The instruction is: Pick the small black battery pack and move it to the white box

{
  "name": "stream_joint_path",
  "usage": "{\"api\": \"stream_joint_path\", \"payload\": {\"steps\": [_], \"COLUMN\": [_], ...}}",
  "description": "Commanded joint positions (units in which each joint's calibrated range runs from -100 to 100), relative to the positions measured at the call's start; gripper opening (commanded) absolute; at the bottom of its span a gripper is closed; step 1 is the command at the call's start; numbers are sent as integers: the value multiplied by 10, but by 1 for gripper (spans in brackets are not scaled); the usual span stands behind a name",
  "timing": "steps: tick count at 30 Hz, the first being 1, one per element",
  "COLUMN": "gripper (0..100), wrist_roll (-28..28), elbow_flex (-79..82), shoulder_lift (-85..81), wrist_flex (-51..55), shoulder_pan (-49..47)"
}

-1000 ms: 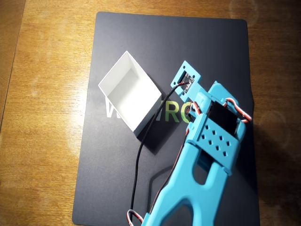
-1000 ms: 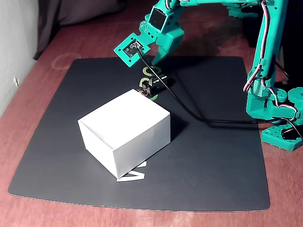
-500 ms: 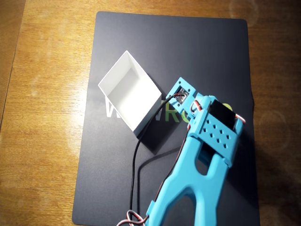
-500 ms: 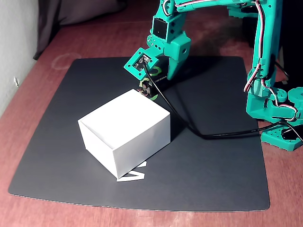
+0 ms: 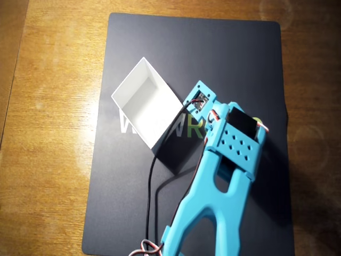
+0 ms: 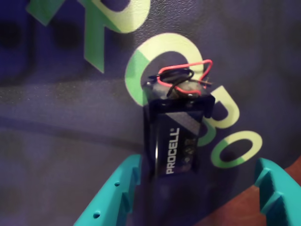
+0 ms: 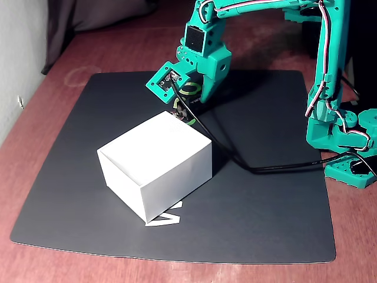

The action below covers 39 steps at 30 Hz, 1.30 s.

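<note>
Battery pack between the spread teal fingers

In the wrist view the gripper [image 6: 195, 195] stands apart around the small black battery pack [image 6: 176, 134], marked "PROCELL", lying on the dark mat [image 7: 265, 212] over green letters.

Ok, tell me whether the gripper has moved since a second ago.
Yes. In the overhead view the gripper has shifted left, toward the white box. In the fixed view it has dropped toward the black mat.

Black battery pack [image 6: 176, 136], white lettering, red wire; white box [image 7: 154, 163]; green-lettered black mat [image 7: 265, 206].
</note>
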Motion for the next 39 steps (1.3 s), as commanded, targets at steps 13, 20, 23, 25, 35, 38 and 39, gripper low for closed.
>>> {"api": "stream_joint_path", "payload": {"steps": [13, 20, 23, 25, 35, 38, 39], "gripper": [28, 28, 28, 28, 28, 28, 28], "wrist_roll": [3, -1, -1, -1, 1, 3, 3], "elbow_flex": [-31, -26, -18, -17, -20, -20, -20], "shoulder_lift": [45, 46, 47, 51, 87, 92, 92], "wrist_flex": [-64, -58, -57, -52, -31, -31, -31], "shoulder_pan": [16, 16, 16, 16, 23, 25, 26]}}
